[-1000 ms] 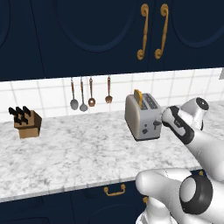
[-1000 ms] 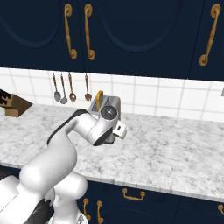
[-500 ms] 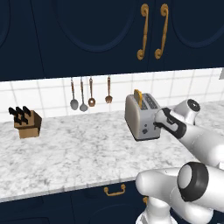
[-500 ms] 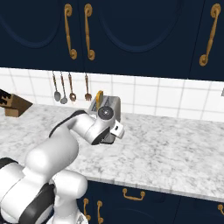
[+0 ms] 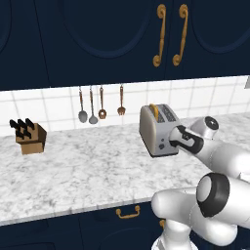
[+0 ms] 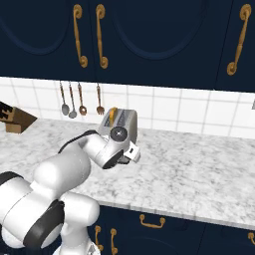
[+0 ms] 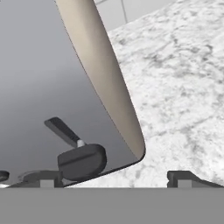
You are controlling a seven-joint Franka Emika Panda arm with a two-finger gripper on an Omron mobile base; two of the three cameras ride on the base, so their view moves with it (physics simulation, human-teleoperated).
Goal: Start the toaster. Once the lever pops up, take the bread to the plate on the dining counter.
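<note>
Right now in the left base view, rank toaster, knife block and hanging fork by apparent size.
1. Toaster.
2. Knife block, clearly smaller, though it sits at a similar depth.
3. Fork, thinnest, hanging on the wall behind.

Flanking base views (shared toaster (image 5: 158, 129))

In the hand view the silver-grey boxy toaster (image 7: 52, 96) is cut off by the top and left edges. In the left base view the white arm hides part of its end panel. The golden-tan bread slice (image 5: 154, 112) shows its top edge, the rest is inside the slot.
</note>
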